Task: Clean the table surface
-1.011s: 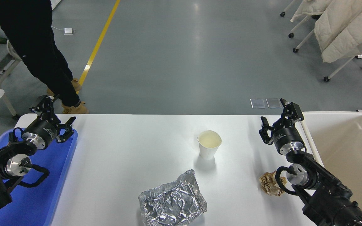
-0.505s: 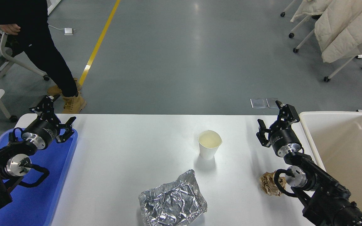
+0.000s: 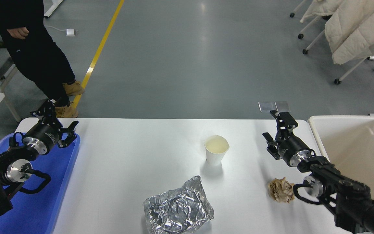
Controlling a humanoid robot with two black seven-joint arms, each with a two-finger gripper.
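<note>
The white table surface carries a white paper cup near its middle, a crumpled foil container at the front edge and a crumpled brown paper ball at the front right. My right gripper hovers open near the far right corner, behind the paper ball and to the right of the cup, holding nothing. My left gripper is open and parked above the blue tray.
A blue tray lies on the table's left end. A cream bin stands at the right end, close beside my right arm. A person in dark clothes stands on the floor beyond the far left corner.
My right gripper has swung left and slightly away from the bin, uncovering more of the paper ball. The person at the far left has shifted stance. The left arm has not moved.
</note>
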